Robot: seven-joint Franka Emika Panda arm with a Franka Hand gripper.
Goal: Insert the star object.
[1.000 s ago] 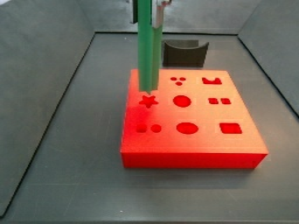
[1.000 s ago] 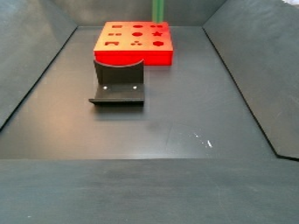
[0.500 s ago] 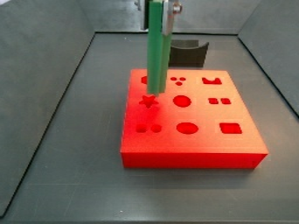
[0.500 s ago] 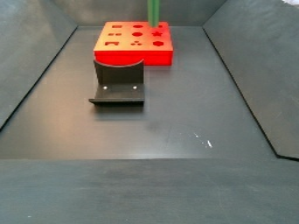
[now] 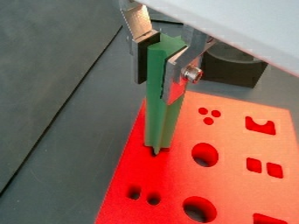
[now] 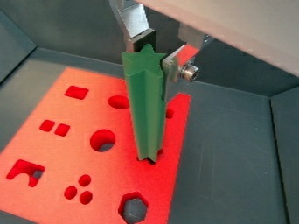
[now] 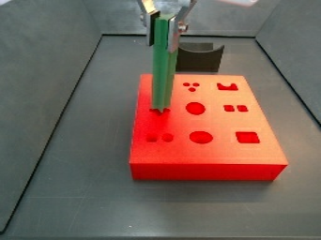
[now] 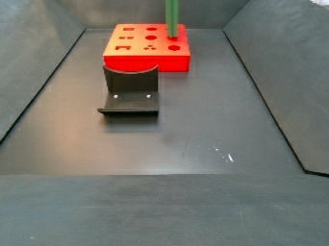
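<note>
The gripper (image 5: 159,54) is positioned above the left side of the red block (image 7: 213,141), at the top edge of a side view (image 7: 164,11). Both wrist views show its flat silver fingers (image 6: 180,63) pressed against opposite faces of the star object (image 5: 160,105), so the claw is clamped on that piece near its upper end.

The star object (image 7: 162,66) is a long bright green rod, held upright. In a side view its lower tip meets the top face of the red block at the left column of holes, where the star-shaped opening lies. In both wrist views the tip (image 6: 149,157) sits on or just inside the block surface; whether it has entered the hole cannot be told from these pictures. In a side view only the lower part of the rod (image 8: 171,16) is visible, standing over the far right portion of the block (image 8: 148,60).

The red block lies flat on the dark floor. Its top face carries round holes (image 7: 196,108), a square hole (image 7: 247,137), paired small squares (image 7: 235,109) and paired small circles (image 7: 158,137).

The fixture (image 8: 130,89), a dark L-shaped bracket on a base plate, stands on the floor just beside the block, apart from the rod. In a side view it appears behind the block (image 7: 198,56).
</note>
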